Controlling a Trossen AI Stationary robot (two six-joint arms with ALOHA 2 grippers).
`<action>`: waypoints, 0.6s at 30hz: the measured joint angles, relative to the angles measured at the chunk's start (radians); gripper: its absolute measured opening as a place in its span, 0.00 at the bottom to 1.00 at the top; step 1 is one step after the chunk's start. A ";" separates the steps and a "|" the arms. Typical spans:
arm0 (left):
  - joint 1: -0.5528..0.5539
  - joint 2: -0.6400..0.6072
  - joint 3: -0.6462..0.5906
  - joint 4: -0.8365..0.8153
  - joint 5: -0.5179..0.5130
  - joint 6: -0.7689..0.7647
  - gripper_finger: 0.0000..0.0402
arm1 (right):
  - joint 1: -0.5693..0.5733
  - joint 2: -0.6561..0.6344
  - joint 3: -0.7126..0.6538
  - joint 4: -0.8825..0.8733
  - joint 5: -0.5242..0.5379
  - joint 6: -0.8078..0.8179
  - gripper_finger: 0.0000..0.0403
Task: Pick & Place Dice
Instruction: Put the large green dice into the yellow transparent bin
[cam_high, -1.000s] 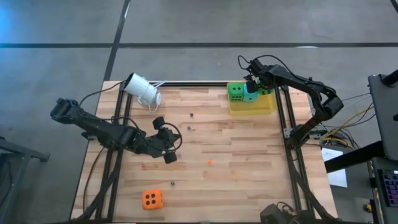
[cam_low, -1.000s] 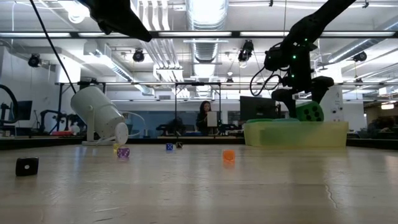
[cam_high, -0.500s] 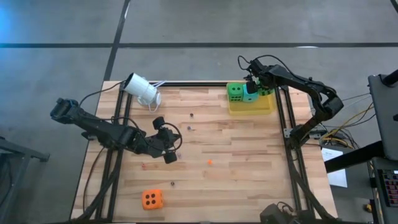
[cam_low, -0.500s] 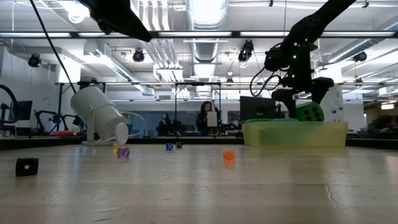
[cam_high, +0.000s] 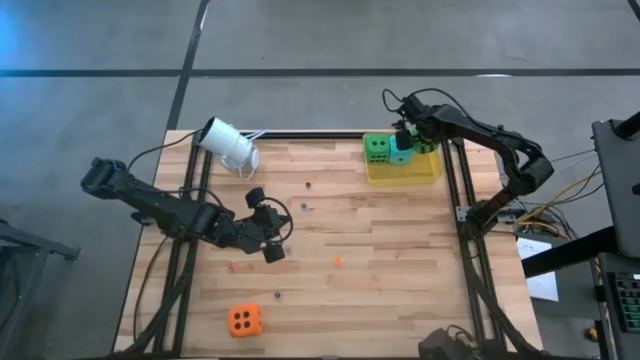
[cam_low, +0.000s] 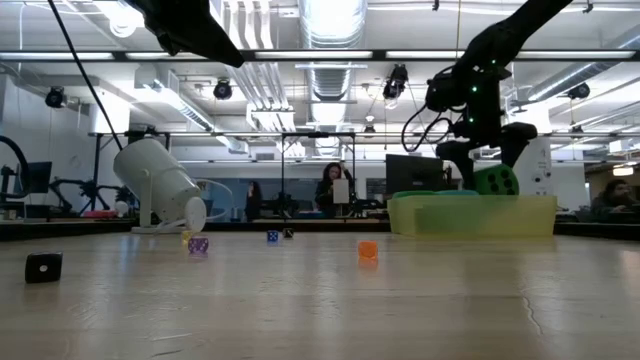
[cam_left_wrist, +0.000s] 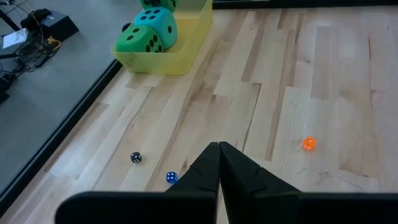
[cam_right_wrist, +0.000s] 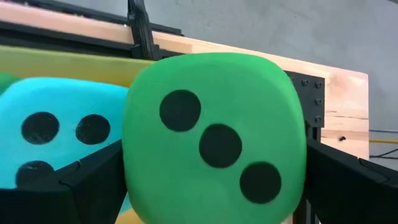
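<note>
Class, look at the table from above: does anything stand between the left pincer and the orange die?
Nothing visible does. The shut left pincer hangs over mid-table, and only bare wood with a tiny dark die off the line separates it from the orange die.

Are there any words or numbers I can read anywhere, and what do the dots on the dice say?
No words or numbers can be read anywhere.
Green die between the right gripper's open fingers: three pips showing.
Teal die in the yellow bin: pips, count unclear.
Orange die on the table: four pips on top.

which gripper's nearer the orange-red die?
Left. The left gripper hovers mid-table, just beyond the orange-red die at the near edge; the right gripper is over the far yellow tray.
</note>
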 joint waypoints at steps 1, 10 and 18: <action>0.000 0.000 0.000 0.000 0.000 0.000 0.03 | 0.000 -0.005 0.000 0.000 0.000 0.005 0.99; 0.000 0.000 0.000 0.000 0.000 0.000 0.03 | -0.001 -0.037 0.000 -0.011 -0.013 0.040 0.99; 0.000 0.000 0.000 0.000 0.000 0.000 0.03 | -0.001 -0.039 -0.001 -0.029 -0.016 0.040 0.99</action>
